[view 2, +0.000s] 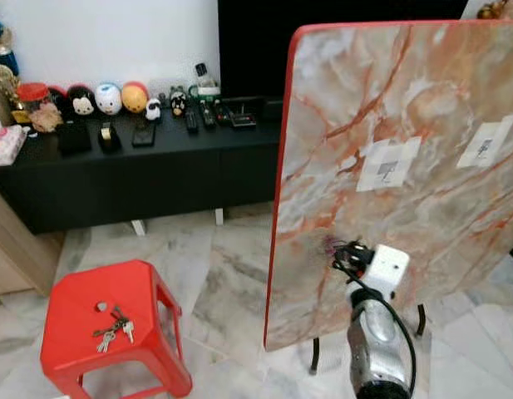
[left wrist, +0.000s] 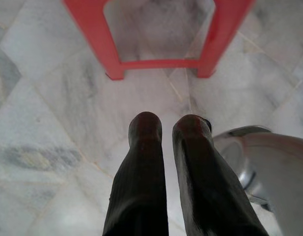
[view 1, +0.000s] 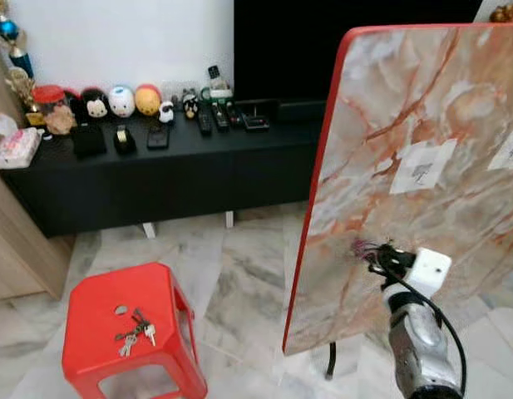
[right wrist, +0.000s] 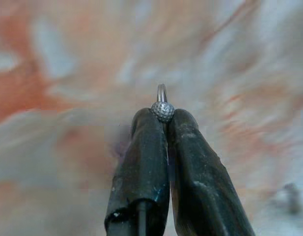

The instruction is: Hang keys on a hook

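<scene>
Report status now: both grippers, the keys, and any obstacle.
Right gripper shut on hook at marble board. Left gripper low by stool, shut, holding nothing. Keys lie on stool. No obstacle seen.

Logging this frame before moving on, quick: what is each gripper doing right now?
Left gripper: shut, empty, above the floor near the red stool.
Right gripper: shut on a small metal ball, against the marble board.

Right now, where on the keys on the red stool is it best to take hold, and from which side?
Probably the ring end of the keys, from straight above: the bunch lies flat on the red stool, so side approaches offer nothing to pinch.
</scene>
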Available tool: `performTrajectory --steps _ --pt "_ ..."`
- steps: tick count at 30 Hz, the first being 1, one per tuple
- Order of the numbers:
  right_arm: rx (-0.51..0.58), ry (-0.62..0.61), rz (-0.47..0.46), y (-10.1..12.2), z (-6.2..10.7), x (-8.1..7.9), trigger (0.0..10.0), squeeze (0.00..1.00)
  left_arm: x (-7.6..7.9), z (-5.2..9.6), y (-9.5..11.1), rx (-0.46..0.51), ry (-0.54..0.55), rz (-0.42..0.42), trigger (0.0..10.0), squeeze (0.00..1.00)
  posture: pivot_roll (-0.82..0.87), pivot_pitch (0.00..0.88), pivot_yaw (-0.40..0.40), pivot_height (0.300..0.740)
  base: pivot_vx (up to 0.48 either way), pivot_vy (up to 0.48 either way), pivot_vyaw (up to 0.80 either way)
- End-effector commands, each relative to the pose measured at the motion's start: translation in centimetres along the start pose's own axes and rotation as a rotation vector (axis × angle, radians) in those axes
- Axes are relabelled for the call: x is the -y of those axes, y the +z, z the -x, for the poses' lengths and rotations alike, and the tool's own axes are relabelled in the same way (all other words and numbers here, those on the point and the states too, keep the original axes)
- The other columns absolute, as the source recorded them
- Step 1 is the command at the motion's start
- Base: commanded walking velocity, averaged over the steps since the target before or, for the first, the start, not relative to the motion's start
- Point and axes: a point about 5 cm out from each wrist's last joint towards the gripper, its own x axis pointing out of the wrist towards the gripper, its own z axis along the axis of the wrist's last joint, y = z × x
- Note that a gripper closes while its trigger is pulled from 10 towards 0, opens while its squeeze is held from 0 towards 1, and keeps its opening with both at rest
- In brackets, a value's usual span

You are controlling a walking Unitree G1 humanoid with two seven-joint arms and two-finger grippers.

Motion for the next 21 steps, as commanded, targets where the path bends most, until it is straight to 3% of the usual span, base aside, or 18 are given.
performTrajectory --steps 1,6,8,9,15,16,21 --pt "0.078 -0.032 0.046 1.9 -0.8 0.4 10.0 0.0 0.3 0.0 -0.4 -0.026 -0.001 0.002 10.0 0.0 0.18 0.008 -0.063 0.74 0.0 0.0 0.0" --pt "0.13 -0.06 0.108 3.4 -1.4 0.7 10.0 0.0 0.3 0.0 -0.3 -0.026 0.001 0.002 10.0 0.0 0.18 0.006 -0.063 0.74 0.0 0.0 0.0" --pt "0.149 -0.041 0.179 4.0 -1.8 0.3 10.0 0.0 -0.1 0.0 -0.2 -0.026 0.007 0.002 10.0 0.0 0.17 0.008 -0.061 0.74 0.0 0.0 0.0" --pt "0.153 -0.031 0.267 4.3 -2.1 -0.1 10.0 0.0 -0.7 0.0 -0.2 -0.026 0.012 0.002 10.0 0.0 0.17 0.008 -0.061 0.74 0.0 0.0 0.0" --pt "0.213 -0.01 0.365 5.5 -2.6 -1.1 10.0 0.0 -2.1 0.2 0.0 -0.021 0.025 0.01 10.0 0.0 0.17 0.007 -0.06 0.74 0.0 0.0 0.0" --pt "0.251 -0.008 0.419 6.0 -2.6 -1.4 10.0 0.0 -2.3 0.3 0.0 -0.019 0.026 0.011 10.0 0.0 0.18 0.006 -0.062 0.74 0.0 0.0 0.0" --pt "0.304 -0.047 0.53 6.6 -2.5 -1.6 10.0 0.0 -2.0 0.2 0.0 -0.017 0.024 0.012 10.0 0.0 0.18 0.006 -0.061 0.74 0.0 0.0 0.0"
